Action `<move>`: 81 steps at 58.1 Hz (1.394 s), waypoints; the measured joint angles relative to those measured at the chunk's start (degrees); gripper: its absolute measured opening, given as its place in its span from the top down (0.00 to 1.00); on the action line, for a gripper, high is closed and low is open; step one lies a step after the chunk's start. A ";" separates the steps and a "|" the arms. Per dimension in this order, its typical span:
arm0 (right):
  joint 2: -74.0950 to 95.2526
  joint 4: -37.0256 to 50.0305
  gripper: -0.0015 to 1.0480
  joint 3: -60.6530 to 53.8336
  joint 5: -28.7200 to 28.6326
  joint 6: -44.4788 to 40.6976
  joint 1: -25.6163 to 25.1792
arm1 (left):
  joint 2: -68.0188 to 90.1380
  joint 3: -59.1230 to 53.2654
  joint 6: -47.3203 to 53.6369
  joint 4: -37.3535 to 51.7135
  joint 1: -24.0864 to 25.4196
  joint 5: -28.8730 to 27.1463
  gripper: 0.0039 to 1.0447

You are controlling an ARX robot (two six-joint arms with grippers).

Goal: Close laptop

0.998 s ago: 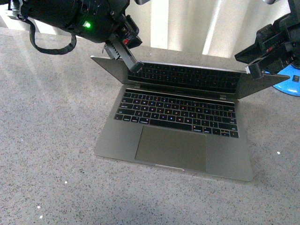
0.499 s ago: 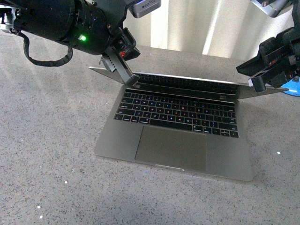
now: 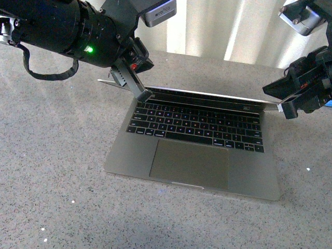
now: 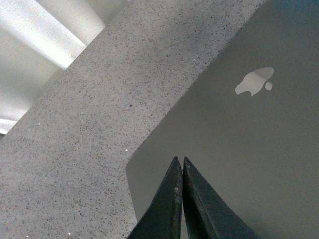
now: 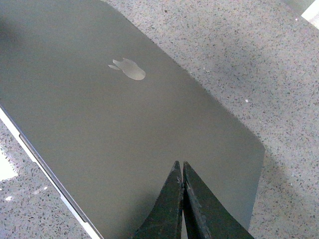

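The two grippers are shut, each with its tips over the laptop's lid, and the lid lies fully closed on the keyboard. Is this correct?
No. The laptop is not fully closed: the front view shows its lid low but the keyboard uncovered. The left gripper and right gripper are indeed shut over the lid.

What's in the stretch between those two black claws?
In the front view, the lid of the laptop spans it, from left gripper to right gripper, low over the keyboard.
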 joint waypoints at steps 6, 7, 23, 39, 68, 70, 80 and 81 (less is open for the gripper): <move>0.00 0.26 0.99 -0.48 -0.11 0.02 -0.11 | 0.00 -0.33 -0.02 0.02 -0.13 0.04 0.97; 0.00 0.31 0.99 -0.59 -0.09 0.02 -0.15 | 0.00 -0.37 0.00 0.02 -0.15 0.11 0.97; 0.02 1.16 0.99 -1.75 -0.22 0.28 -0.20 | 0.00 -1.03 -0.13 0.13 -0.46 0.79 0.97; 0.24 1.97 0.99 -2.95 -0.52 0.98 -0.20 | 0.00 -2.67 -0.52 0.94 -0.52 1.44 0.97; 1.14 3.04 0.99 -4.63 -0.55 1.73 0.02 | 0.24 -4.57 -1.51 2.21 -0.52 1.86 0.97; 1.29 3.04 0.99 -4.68 -0.57 1.73 0.00 | 0.35 -4.66 -1.53 2.25 -0.52 1.88 0.97; 1.64 3.17 0.99 -4.94 -0.74 1.70 -0.22 | 0.79 -4.68 -1.53 2.25 -0.52 1.92 0.97; 1.64 3.17 0.99 -4.94 -0.74 1.68 -0.24 | 0.81 -4.68 -1.53 2.25 -0.52 1.95 0.97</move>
